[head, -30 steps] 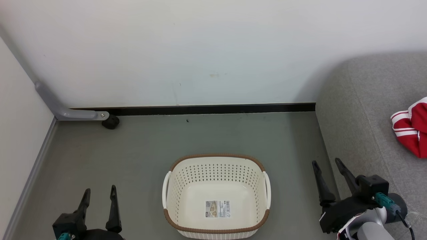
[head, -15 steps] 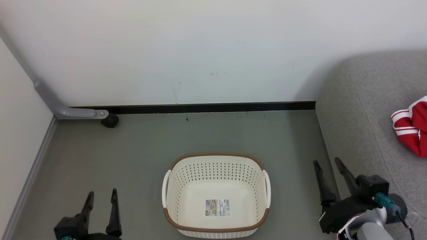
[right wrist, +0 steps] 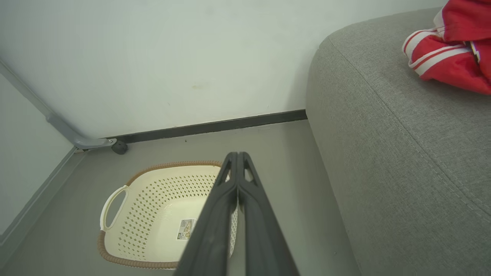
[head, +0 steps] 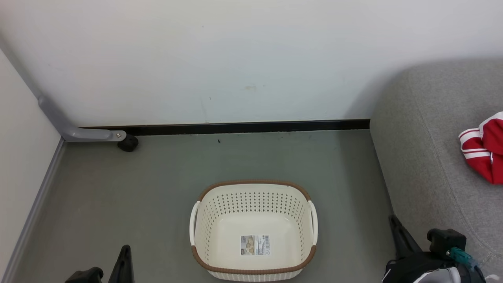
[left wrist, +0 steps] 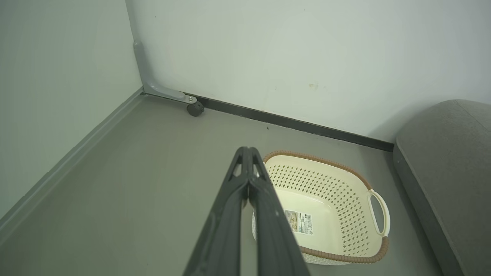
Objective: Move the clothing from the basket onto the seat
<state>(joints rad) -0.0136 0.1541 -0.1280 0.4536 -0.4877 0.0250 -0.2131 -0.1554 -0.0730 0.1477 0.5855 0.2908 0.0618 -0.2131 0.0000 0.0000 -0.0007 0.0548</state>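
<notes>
Behind everything, wall (head: 235, 59): pale and plain, with a black skirting strip along its foot.
Floor (head: 157, 177): grey-green, with the basket standing on it.
Seat (head: 424, 157): big grey woven cushion on the robot's right, with a rounded edge and a stitched seam.
Basket (head: 251, 184): oval and cream, with perforated walls, a brown woven-look rim and a white handle on each side. It stands upright on the floor, near the seat but apart from it.
Clothing (head: 485, 157): red piece with white stripe trim, bunched on top of the seat, well apart from the basket and cut off by the head view's right edge.
Left hand (left wrist: 248, 151): clenched, its dark fingers pressed together and grasping nothing, over the floor left of the basket.
Right hand (right wrist: 238, 155): clenched likewise and grasping nothing, between basket and seat.
Bracket (head: 78, 133): grey, in the left corner, ending at a small black caster (head: 128, 143).
Label (head: 255, 245): paper, flat on the basket's bottom.
</notes>
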